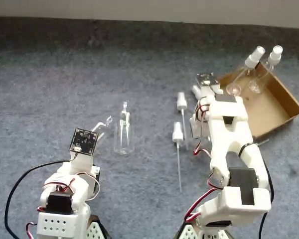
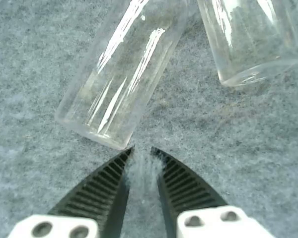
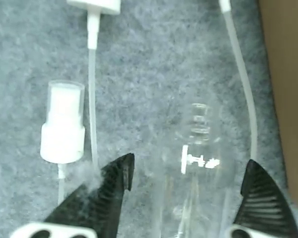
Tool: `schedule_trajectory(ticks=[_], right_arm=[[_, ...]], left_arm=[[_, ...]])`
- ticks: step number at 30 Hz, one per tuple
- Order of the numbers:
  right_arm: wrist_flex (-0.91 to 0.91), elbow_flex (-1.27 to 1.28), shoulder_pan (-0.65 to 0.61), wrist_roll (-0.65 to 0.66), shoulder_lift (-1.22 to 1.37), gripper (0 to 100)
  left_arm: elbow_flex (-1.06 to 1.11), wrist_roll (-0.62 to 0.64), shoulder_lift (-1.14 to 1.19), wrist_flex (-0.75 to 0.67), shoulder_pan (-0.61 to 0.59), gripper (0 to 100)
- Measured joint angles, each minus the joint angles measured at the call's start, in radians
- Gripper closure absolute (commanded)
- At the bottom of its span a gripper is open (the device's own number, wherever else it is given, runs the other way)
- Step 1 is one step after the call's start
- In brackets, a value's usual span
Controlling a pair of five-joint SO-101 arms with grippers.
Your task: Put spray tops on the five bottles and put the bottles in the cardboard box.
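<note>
Grey carpet-like cloth (image 1: pixel 50 89) covers the table, with a pale strip (image 1: pixel 139 9) along its far edge

The bench (image 1: pixel 50 74) is covered in some grey fuzzy carpet-type stuff. One clear bottle (image 2: pixel 120 74) and a second clear bottle (image 2: pixel 248 34), both uncapped, are laid flat on it just beside each other, left of the middle. Nearer the middle, one white spray top (image 1: pixel 182 102) and another spray top (image 1: pixel 177 132) are laid out with their long tubes, a third clear bottle (image 3: pixel 198 163) is lying flat just beside them, and the cardboard box (image 1: pixel 271 109) is parked at the far right, open side up.
</note>
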Motion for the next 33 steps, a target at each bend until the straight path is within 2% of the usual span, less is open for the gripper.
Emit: schedule_trajectory(ticks=[11, 16, 18, 25, 30, 33], right_arm=[[-0.118, 0.135, 0.008, 0.0, 0.0, 70.6], [-0.126, 0.149, 0.015, 0.0, 0.0, 82.0], [-0.132, 0.149, 0.02, 0.0, -0.002, 83.5], [-0.133, 0.149, 0.023, 0.0, -0.003, 83.4], [-0.133, 0.149, 0.021, 0.0, -0.003, 71.5], [-0.133, 0.149, 0.015, 0.0, -0.003, 70.2]], left_arm=[[0.0, 0.0, 0.0, 0.0, 0.0, 100], [0.0, 0.0, 0.0, 0.0, 0.0, 100], [0.0, 0.0, 0.0, 0.0, 0.0, 100], [0.0, 0.0, 0.0, 0.0, 0.0, 100], [0.0, 0.0, 0.0, 0.0, 0.0, 100], [0.0, 0.0, 0.0, 0.0, 0.0, 100]])
